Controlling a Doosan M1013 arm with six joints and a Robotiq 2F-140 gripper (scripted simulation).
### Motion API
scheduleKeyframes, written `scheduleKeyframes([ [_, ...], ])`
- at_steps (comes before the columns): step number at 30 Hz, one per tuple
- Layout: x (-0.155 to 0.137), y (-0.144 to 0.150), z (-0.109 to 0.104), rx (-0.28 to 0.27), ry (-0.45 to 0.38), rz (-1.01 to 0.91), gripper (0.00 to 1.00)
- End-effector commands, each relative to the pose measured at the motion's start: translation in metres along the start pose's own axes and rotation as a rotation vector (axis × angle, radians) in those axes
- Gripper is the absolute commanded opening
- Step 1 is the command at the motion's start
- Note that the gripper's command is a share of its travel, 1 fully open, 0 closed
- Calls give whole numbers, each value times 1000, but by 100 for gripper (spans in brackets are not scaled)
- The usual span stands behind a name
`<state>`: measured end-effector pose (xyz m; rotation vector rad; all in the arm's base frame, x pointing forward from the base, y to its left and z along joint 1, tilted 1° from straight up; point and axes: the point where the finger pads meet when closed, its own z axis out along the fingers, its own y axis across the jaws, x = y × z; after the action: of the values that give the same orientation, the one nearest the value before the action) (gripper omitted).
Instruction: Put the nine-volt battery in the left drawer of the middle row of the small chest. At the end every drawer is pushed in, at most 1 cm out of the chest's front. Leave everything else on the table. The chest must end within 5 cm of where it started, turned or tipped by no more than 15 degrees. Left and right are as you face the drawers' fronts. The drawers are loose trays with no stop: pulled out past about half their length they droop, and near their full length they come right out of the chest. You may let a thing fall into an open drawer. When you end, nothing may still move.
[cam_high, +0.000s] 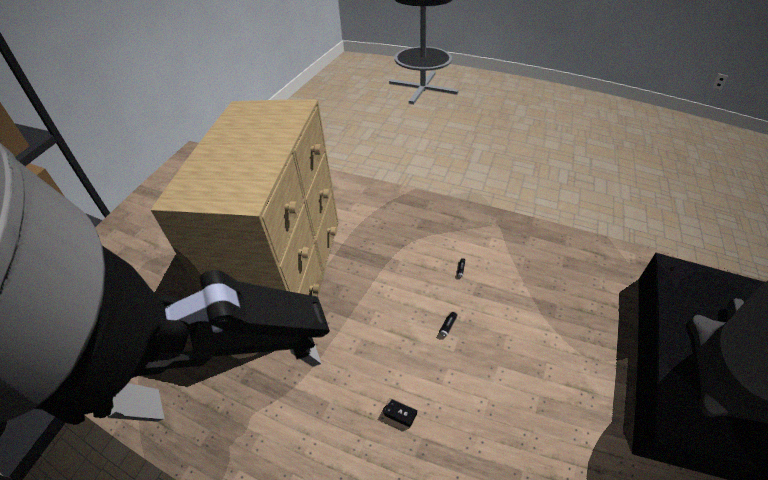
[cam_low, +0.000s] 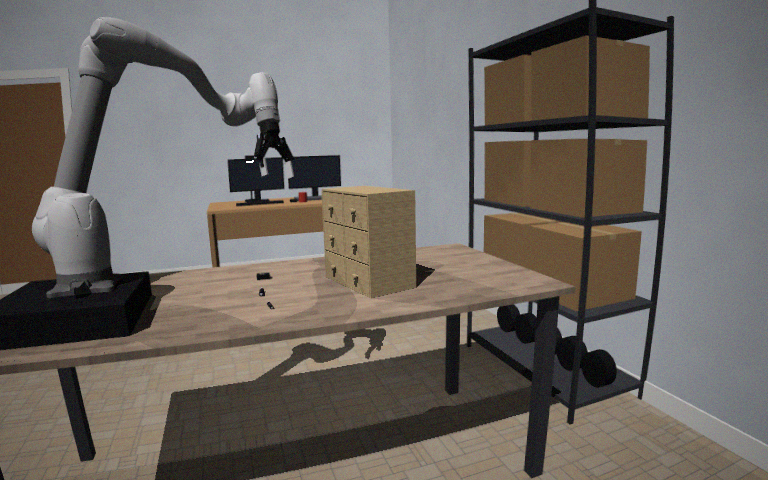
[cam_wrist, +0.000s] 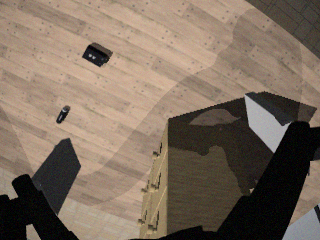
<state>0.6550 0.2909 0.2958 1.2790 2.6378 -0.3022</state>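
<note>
The nine-volt battery (cam_high: 399, 412) (cam_low: 263, 276) (cam_wrist: 98, 54) is a small black block lying flat on the wooden table (cam_high: 509, 384) (cam_low: 481, 271), well in front of the chest. The small wooden chest (cam_high: 237, 169) (cam_low: 390, 243) (cam_wrist: 200, 187) stands upright with two columns of three drawers, all pushed in. The left drawer of the middle row (cam_high: 300, 253) (cam_low: 334, 239) is closed. My gripper (cam_high: 226, 379) (cam_low: 275, 165) is open and empty. It hangs high above the table, higher than the chest's top, off to one side of the chest.
Two small black cylindrical batteries (cam_high: 460, 267) (cam_high: 447, 324) (cam_low: 261, 292) (cam_low: 270, 305) lie between the chest and the arm's black base (cam_high: 679, 350) (cam_low: 73, 311); one also shows in the wrist view (cam_wrist: 62, 114). A shelf rack with boxes (cam_low: 566, 169) stands behind the chest.
</note>
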Motion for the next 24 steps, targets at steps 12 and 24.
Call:
scheduleKeyframes([
  [12, 0, 0, 0, 0, 0, 0, 100],
  [24, -57, -54, 14, 10, 66, 135, 100],
])
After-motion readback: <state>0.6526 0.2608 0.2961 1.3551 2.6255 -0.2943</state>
